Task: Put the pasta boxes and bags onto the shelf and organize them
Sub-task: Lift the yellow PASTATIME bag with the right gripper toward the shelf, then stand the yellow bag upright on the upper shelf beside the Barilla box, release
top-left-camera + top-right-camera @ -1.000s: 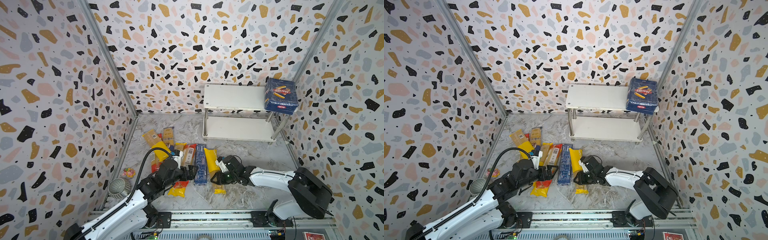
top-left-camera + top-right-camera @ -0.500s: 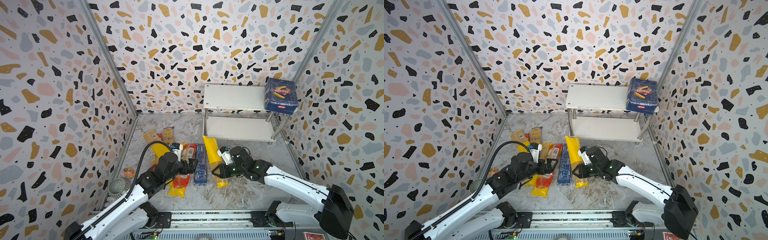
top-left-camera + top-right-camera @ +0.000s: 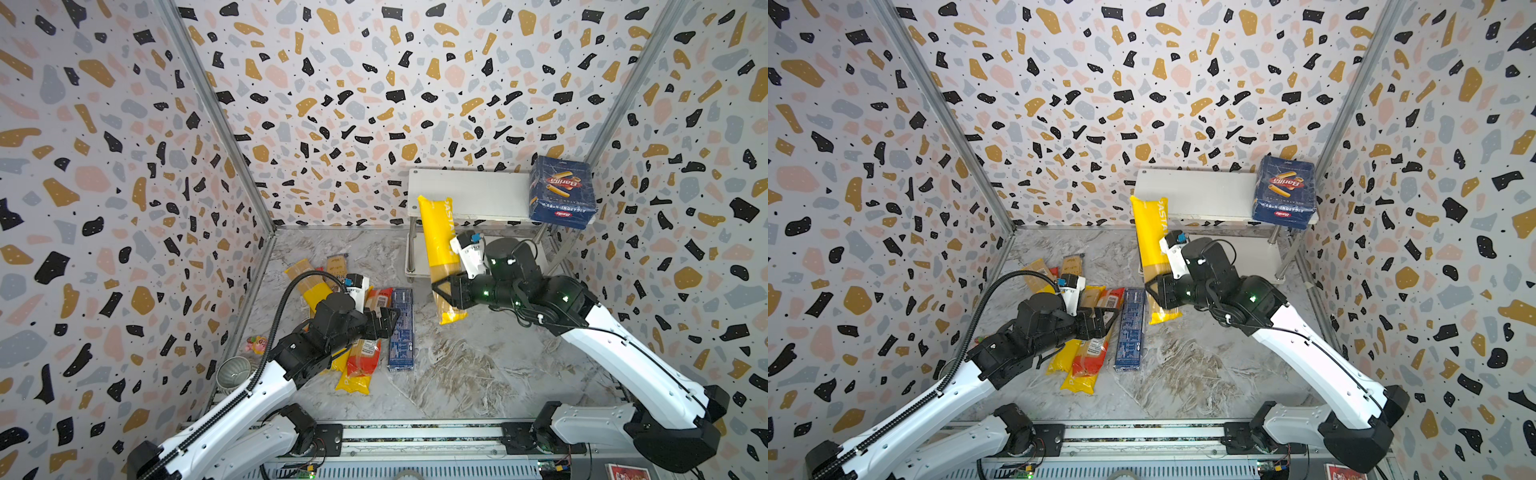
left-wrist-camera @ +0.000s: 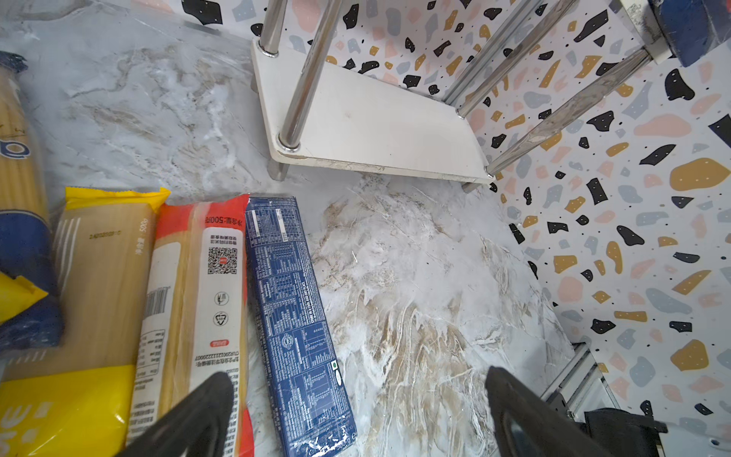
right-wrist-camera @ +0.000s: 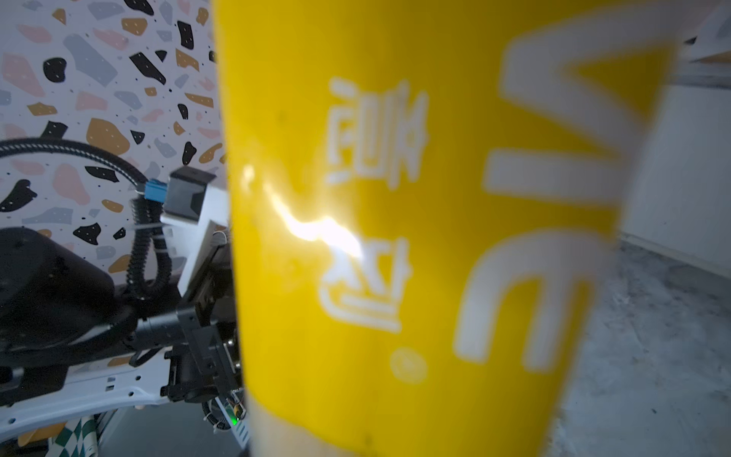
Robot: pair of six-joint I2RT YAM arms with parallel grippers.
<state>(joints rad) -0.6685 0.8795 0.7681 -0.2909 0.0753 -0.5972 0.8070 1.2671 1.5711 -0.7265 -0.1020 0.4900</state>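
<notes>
I have two grippers, two boxes, one shelf and a handful of bags. My right gripper is clamped on one yellow bag, gripping it below the middle. The bag is up off the floor and nearly upright, and in both top views its top end overlaps the left front corner of the shelf. I cannot tell whether it touches the shelf. My left gripper is spread wide and empty, well above the pile, with the narrow box just beside it. That box lies flat on the floor at the right edge of the pile. The wide box sits on the right end of the top board, and the lower board is bare. In the pile I can count at least four bags: a red-ended bag against the narrow box, a yellow one next to it, a dark-ended one, and a tan end farther back. My left arm covers the rest. The floor is grey marble-patterned. Three terrazzo-print walls enclose it. One grey cup stands in the near left corner.
</notes>
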